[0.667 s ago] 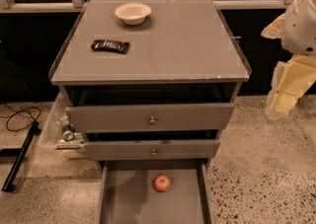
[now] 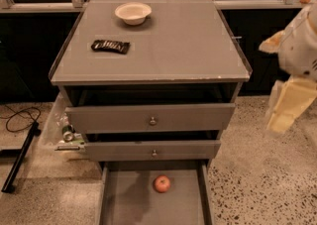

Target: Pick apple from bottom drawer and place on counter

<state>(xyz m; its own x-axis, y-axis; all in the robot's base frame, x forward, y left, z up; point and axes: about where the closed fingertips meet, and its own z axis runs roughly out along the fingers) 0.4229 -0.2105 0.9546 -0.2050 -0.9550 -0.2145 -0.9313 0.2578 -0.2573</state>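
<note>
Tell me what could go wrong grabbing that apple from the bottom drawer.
The claw hangs right of the counter. The apple lies near the back of the bottom drawer, just below the middle drawer, so the claw may bump that drawer's front coming down. The apple is round on a flat floor; a nudge could roll it away.

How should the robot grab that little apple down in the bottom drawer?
Probably pinch the apple across its round middle, coming straight down from above: it sits alone on the flat floor of the bottom drawer, with the upper drawers just behind it. The claw hangs off to the right, beside the counter.
</note>
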